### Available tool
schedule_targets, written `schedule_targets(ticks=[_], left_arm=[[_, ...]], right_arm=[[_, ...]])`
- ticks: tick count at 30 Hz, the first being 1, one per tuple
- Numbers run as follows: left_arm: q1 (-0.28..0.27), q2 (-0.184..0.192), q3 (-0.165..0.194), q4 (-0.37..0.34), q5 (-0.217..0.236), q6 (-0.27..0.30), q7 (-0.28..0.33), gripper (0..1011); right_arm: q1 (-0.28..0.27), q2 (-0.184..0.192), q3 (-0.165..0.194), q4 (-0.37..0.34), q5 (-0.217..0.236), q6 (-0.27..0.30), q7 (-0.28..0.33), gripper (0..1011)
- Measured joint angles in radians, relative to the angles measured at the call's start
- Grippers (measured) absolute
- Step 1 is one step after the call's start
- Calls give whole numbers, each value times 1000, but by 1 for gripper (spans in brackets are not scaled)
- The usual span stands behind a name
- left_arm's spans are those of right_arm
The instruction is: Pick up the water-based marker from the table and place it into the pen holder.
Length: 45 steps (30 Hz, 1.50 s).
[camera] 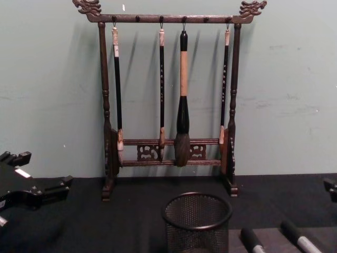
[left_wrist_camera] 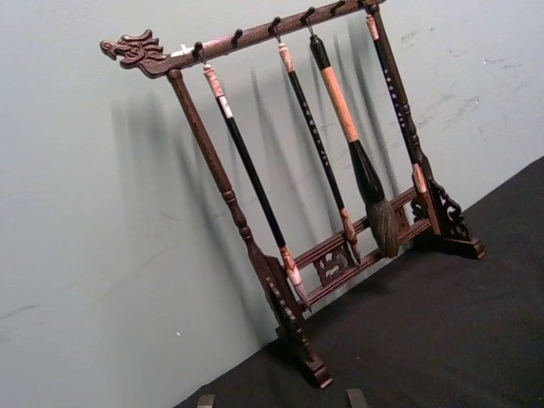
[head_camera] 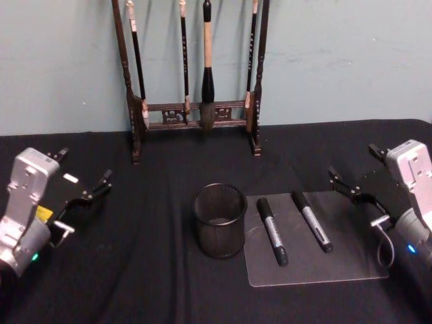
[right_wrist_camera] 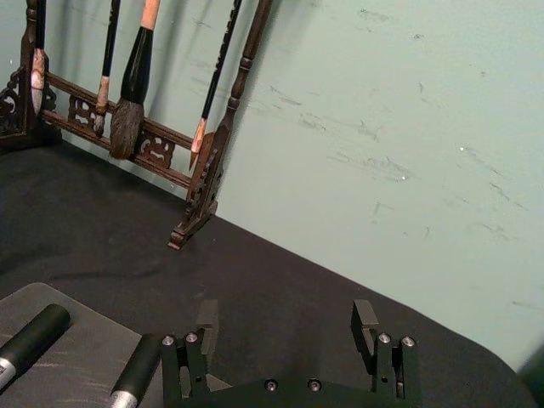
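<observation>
Water-based markers (head_camera: 272, 231) (head_camera: 312, 220) lay close.
Your right gripper (head_camera: 354, 162), spread at 3 o'clock, could've snagged both; left gripper (head_camera: 86, 167), also spread, 9 o'clock.

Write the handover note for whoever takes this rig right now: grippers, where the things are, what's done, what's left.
Left gripper: open, empty, over the left side of the table.
Right gripper: open, empty, by the far right corner of the grey mat.
Pen holder: upright at the centre, just left of the mat, with no marker inside.
Inner marker and outer marker: lying on the mat side by side, not touching.
Done: nothing yet.
Left: grasp a marker, probably with the right gripper since it is closer, and drop it into the pen holder.
</observation>
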<state>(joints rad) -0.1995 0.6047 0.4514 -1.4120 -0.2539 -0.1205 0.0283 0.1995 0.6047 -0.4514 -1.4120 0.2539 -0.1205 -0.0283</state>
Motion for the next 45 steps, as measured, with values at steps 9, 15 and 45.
schedule_targets(ticks=[9,15,45], left_arm=[[0,0,0,0,0,0,0,1001],[0,0,0,0,0,0,0,1001],[0,0,0,0,0,0,0,1001]], right_arm=[[0,0,0,0,0,0,0,1000],[0,0,0,0,0,0,0,1000],[0,0,0,0,0,0,0,1000]])
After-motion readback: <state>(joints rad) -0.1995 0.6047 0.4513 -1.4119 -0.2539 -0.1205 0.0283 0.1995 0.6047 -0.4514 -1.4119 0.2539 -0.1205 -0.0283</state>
